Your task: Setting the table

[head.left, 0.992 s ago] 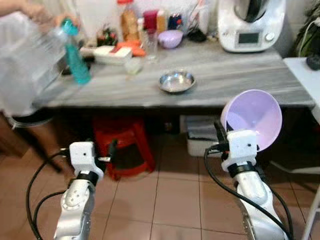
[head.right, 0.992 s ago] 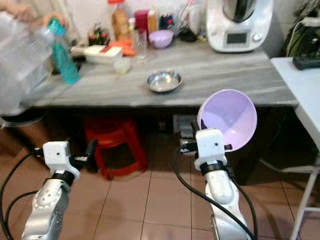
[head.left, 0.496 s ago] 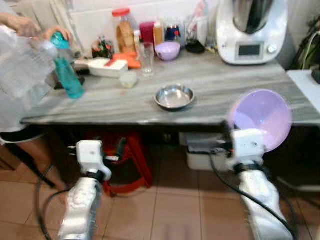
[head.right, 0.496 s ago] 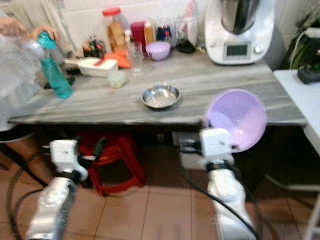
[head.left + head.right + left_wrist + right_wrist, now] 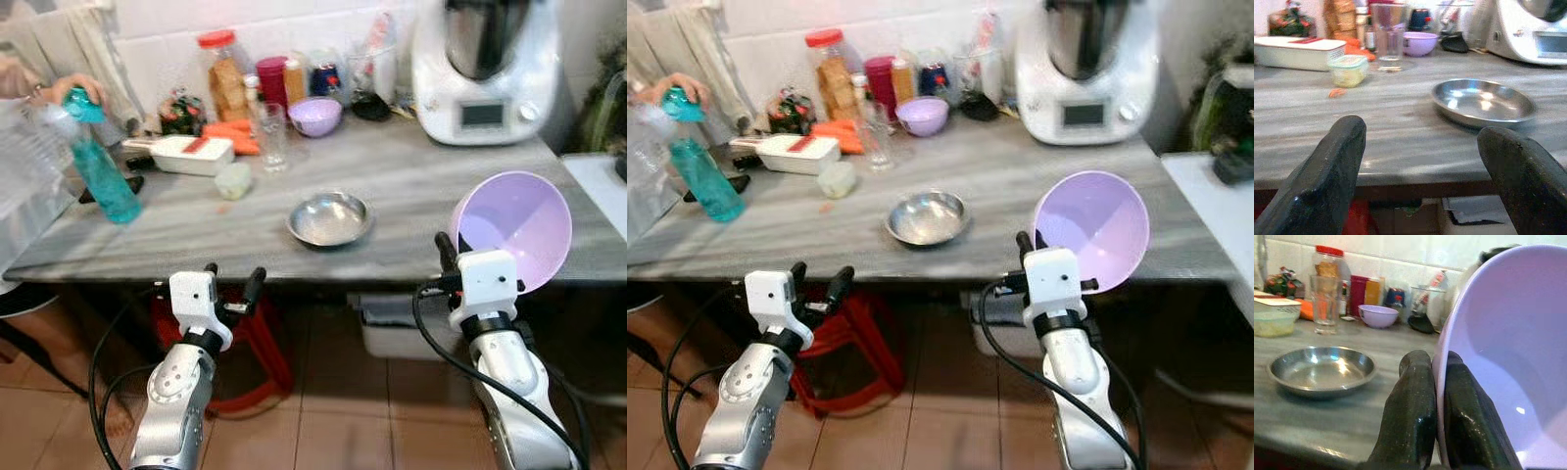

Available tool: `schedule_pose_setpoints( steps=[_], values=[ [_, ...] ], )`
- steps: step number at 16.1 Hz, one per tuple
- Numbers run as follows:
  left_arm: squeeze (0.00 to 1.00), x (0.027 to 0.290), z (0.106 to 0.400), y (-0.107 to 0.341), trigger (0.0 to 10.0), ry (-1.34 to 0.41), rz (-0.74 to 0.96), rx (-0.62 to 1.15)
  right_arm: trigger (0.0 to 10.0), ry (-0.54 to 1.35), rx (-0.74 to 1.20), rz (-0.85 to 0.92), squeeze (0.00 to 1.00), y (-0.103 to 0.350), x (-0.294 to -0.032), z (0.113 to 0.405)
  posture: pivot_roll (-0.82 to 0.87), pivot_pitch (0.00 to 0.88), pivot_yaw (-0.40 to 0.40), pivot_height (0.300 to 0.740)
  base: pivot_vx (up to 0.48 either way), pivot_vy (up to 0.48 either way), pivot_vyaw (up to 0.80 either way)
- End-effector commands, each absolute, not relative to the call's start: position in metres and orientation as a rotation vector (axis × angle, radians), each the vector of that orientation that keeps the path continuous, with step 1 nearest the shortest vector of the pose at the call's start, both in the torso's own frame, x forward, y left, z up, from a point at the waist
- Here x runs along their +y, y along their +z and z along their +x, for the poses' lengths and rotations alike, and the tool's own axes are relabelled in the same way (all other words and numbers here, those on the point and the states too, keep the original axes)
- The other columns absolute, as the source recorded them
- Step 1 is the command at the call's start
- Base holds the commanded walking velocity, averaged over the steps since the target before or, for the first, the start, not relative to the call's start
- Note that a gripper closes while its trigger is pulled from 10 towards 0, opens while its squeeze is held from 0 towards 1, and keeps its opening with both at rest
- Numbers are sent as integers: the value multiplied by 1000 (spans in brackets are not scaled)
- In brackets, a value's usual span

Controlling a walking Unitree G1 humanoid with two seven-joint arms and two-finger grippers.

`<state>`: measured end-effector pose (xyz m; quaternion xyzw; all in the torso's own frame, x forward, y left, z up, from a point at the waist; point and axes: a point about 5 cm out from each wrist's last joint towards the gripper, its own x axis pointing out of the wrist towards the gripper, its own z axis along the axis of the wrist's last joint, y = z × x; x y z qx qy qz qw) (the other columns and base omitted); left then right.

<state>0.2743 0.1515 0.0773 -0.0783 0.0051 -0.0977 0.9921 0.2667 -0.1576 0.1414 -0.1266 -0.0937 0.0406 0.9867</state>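
Carrying stage: the right gripper (image 5: 443,257) pinches the rim of a lilac bowl (image 5: 513,228), tipped on edge at the grey table's (image 5: 411,191) front, apparently not yet over it. Next: lift, level, set beside the steel dish (image 5: 330,217). The left gripper (image 5: 233,284) waits, fingers apart.

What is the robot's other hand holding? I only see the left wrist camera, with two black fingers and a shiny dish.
Observer: The right gripper pinches the rim of a big purple bowl, held tilted at the table's front edge.
Operator: Is anybody there?
Observer: Yes, a person's hand rests on top of a teal bottle at the robot's left end of the table.
Operator: Is there a chair?
Observer: A red stool stands under the table, behind the open left gripper.
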Motion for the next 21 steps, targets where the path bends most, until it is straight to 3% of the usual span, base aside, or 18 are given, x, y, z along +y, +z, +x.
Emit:
schedule_pose_setpoints(
  steps=[1, 15, 21],
  values=[
    [0, 156, 275, 80, 10000, -194, -150, 8, 10000, 113, -215, -248, 0, 147, -148, 269, -68, 0, 113, 740, 386, 0, 0],
    [0, 156, 275, 83, 10000, -216, -168, -6, 10000, 162, -228, -292, 0, 145, -142, 268, -60, 0, 111, 740, 384, 0, 0],
    [0, 164, 255, 80, 10000, -261, -84, -20, 10000, 183, -243, -292, 0, 145, -139, 268, -55, 0, 114, 740, 0, 0, 423]
  ],
)
